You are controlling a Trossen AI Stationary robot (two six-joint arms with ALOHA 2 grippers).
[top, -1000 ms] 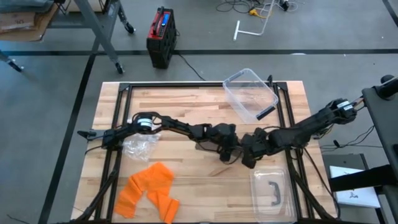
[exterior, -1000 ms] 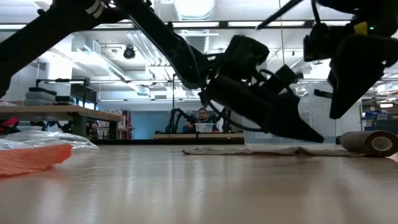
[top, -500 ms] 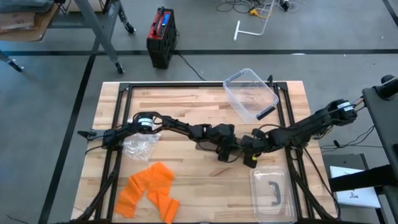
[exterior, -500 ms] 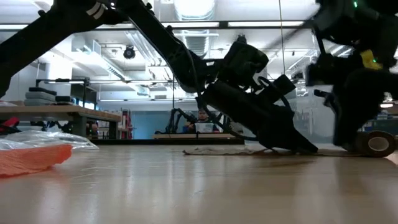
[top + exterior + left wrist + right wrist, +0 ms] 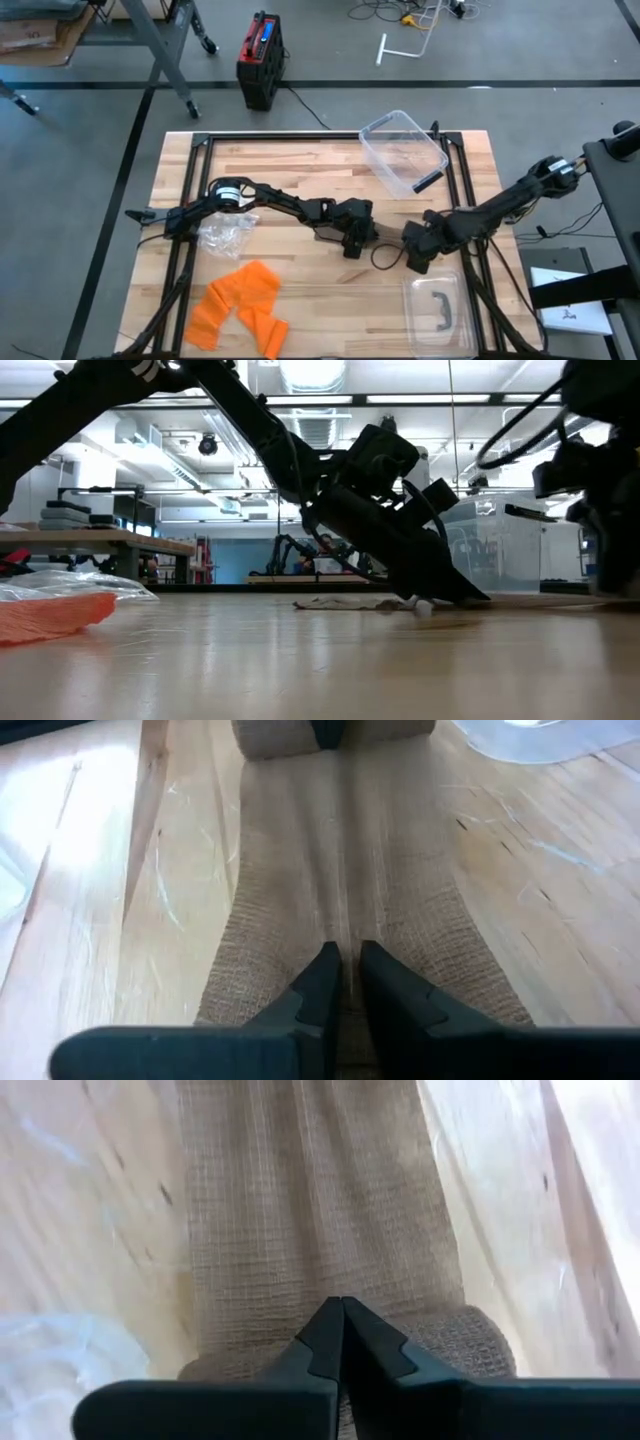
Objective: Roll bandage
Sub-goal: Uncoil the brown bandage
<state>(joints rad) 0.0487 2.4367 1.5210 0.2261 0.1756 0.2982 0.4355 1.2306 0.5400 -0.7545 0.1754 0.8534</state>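
Bandage (image 5: 340, 870) lies unrolled mid-table (image 5: 300, 180) between both arms | left gripper (image 5: 343, 982) fingers nearly closed, pinching the loose end flat as an anchor | right gripper (image 5: 340, 1342) fingers shut on the rolled end (image 5: 450, 1345), apparently to wind it.

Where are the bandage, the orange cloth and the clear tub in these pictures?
bandage (image 5: 340, 870): left wrist view, the flat unrolled strip.
orange cloth (image 5: 240, 300): high view, middle of the crumpled pile.
clear tub (image 5: 378, 130): high view, its rim at the table's far edge.
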